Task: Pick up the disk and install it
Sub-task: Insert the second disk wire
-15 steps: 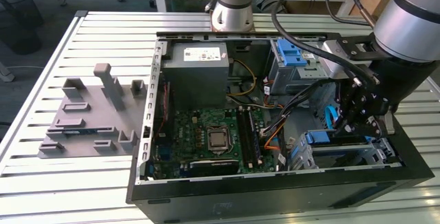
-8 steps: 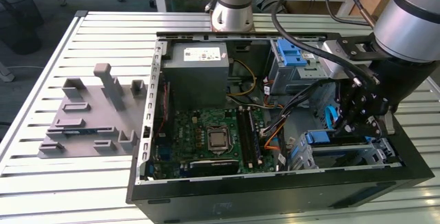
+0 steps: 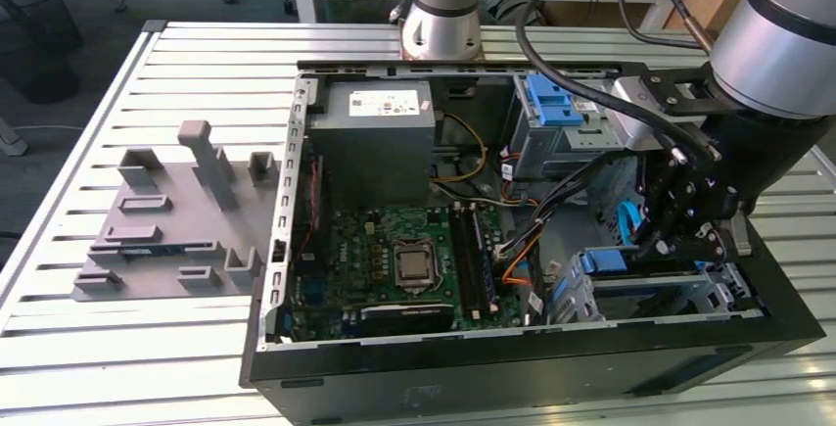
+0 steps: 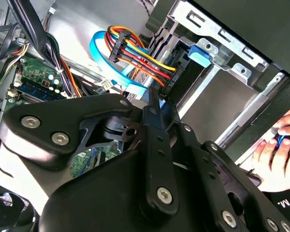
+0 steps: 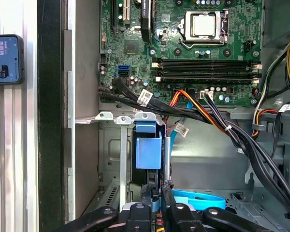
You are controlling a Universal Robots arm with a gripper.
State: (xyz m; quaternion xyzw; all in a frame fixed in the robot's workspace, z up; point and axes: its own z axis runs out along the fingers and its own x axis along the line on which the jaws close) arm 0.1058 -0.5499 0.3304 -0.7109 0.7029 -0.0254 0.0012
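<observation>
Sitting in drive bay, disk (image 5: pixel 148 152) just beside hand (image 5: pixel 155 193)

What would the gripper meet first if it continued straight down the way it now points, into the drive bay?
Probably the disk with its blue rail, seated in the metal drive cage directly ahead of the gripper. The fingertips already look very near it; depth is unclear.
</observation>
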